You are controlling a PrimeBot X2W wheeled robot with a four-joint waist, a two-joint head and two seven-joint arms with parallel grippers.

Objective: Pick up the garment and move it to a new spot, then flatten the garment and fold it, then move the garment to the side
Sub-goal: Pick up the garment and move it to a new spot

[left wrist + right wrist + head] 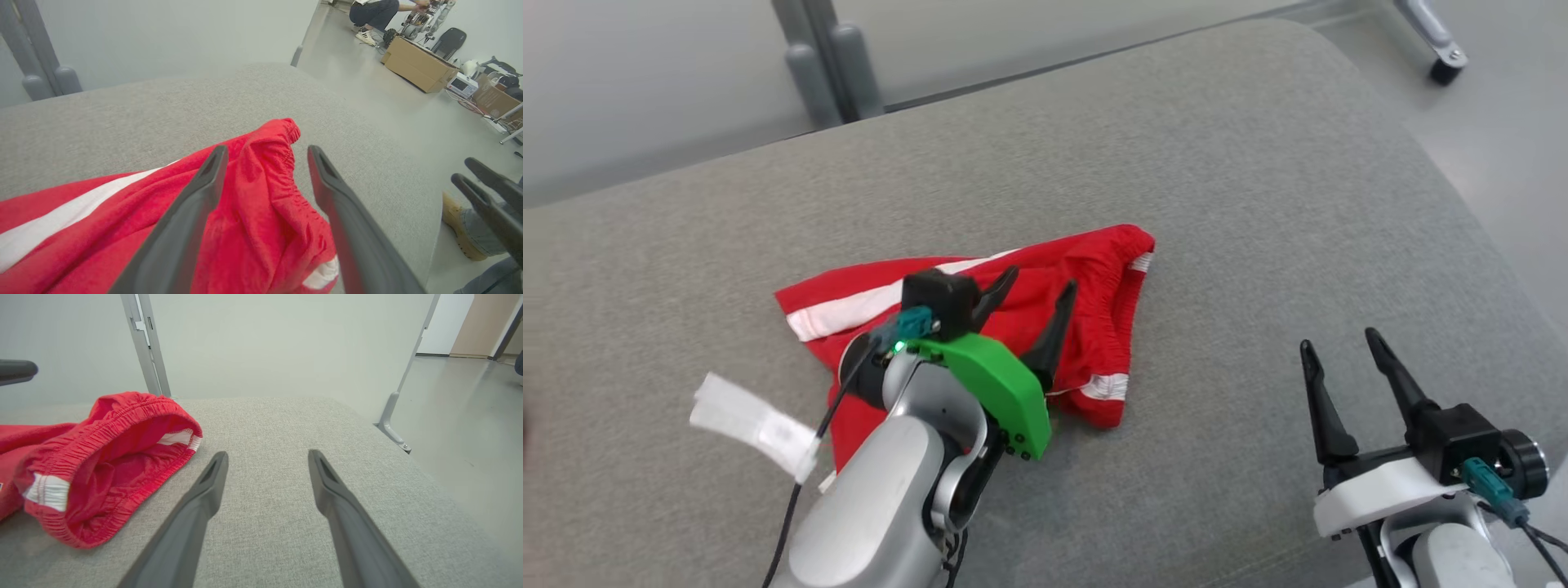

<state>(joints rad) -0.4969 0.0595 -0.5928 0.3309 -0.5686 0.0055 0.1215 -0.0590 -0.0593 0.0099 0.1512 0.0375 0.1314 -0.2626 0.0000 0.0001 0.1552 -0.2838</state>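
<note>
Covering the near left part of the crumpled red shorts with white side stripes (1094, 278), the robot's silver left forearm and its green plastic wrist bracket (1001, 384) hide that stretch of cloth in the head view. The left wrist view cuts the shorts (265, 196) off at its bottom and left edges, and the right wrist view cuts them (122, 428) off at its left edge. The shorts lie bunched on the grey upholstered surface (1217, 147).

The left gripper (1033, 306) sits right over the shorts with its two dark fingers spread wide and nothing pinched between them. In its own wrist view the left gripper (265, 151) frames the gathered elastic waistband. Whether the fingertips press on the cloth is hard to judge. The right gripper (1339, 343) is also wide apart and holds nothing, standing well to the right of the shorts and clear of them.

The head view gives the shorts' rough triangular outline. The right wrist view, past the right gripper (267, 454), looks into the open waistband end of the shorts, with white trim inside. The left wrist view takes in the room beyond the shorts: a crouching person (376, 12), a brown cardboard box (421, 69) and a tan boot (461, 228).
</note>
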